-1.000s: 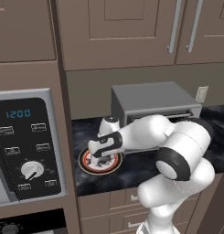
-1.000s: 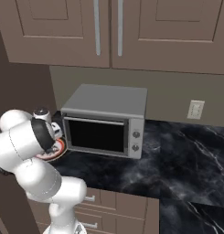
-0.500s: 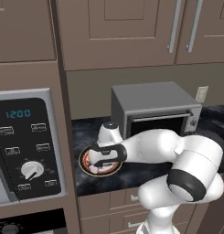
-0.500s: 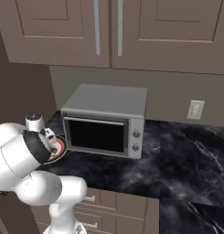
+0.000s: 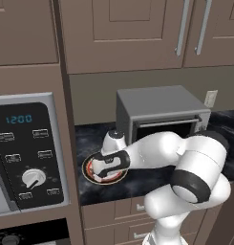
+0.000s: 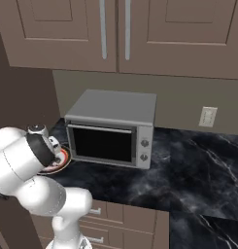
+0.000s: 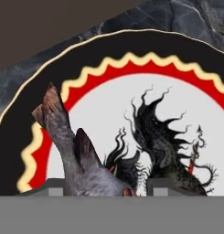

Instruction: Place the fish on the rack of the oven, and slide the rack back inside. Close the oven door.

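One fish [image 7: 79,167] is seen lying on the plate [image 7: 186,114], toward the plate's edge that falls at the left of the hand view, its tail reaching over the red band of the rim. The plate rests on the dark marble counter [image 6: 188,165] near the counter's left end, just beside the grey toaster oven [image 6: 113,129]. The gripper [image 7: 100,188] is lowered over the plate, and its two fingertips [image 7: 56,187] are seen rising on either side of the fish's body; whether they are already pinching it or merely flanking it cannot be told, since the contact itself is hidden at the bottom of the hand view.

The fish is judged to be light, somewhat soft and likely slippery, with a tail too thin to be trusted for a hold. The thick middle of the body is judged the best place to be gripped, across its width, with moderate pressure so that it is neither crushed nor squeezed out. The plate is judged hard and smooth, so that it may be dragged along if the fish is lifted at a slant.

Counted: one fish, one plate, one toaster oven, one microwave panel [image 5: 25,153] at the left of the left base view
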Motion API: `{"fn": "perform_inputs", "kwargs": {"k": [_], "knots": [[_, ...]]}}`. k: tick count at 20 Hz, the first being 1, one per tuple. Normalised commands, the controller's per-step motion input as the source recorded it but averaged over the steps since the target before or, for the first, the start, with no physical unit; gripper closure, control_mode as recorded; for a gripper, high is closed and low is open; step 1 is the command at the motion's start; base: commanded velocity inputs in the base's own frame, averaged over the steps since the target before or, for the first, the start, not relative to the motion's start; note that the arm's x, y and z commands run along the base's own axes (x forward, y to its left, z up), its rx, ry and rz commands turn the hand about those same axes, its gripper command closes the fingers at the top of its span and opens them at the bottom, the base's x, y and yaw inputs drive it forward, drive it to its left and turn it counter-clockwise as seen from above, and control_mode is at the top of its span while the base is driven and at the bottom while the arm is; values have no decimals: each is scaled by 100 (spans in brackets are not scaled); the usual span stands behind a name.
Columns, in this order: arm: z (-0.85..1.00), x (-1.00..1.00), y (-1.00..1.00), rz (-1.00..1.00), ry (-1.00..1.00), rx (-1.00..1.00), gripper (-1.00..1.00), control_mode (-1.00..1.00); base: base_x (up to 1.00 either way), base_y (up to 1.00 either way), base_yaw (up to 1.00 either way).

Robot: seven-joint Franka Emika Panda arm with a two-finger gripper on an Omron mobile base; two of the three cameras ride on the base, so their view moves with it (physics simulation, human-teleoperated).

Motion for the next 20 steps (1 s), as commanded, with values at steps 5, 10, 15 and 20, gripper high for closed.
{"fn": "perform_inputs", "kwargs": {"k": [5, 10, 15, 20], "knots": [[-10, -29, -12, 1, -32, -2, 100, -100, 0, 0, 0], [84, -65, -68, 1, -41, 1, 100, -100, 0, 0, 0], [100, -52, -68, -1, -8, 18, 100, -100, 0, 0, 0], [79, -50, -75, -7, 0, 27, 100, -100, 0, 0, 0]]}}
